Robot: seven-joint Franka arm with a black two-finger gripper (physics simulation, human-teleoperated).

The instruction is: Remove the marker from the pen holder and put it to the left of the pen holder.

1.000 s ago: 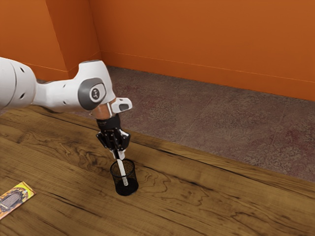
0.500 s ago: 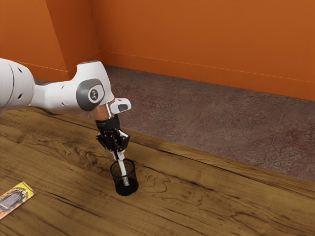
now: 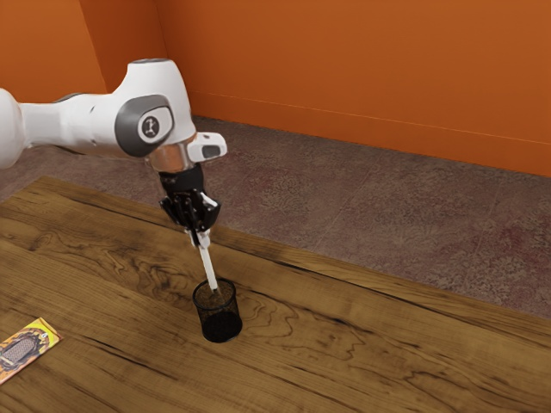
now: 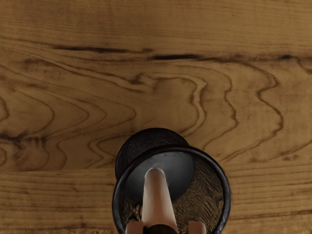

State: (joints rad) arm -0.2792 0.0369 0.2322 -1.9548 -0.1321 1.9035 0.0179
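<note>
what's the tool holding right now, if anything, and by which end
The tool holds the marker by its upper end; the lower end points down.

Soft, rather dim, warm light

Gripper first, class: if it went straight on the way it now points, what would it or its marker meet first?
Most likely the pen holder: the gripper points down toward it, and the marker would lead, probably meeting the holder's floor or inner wall; depth leaves which unclear.

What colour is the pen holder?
The pen holder is black, with mesh sides; the exterior view shows it best.
</note>
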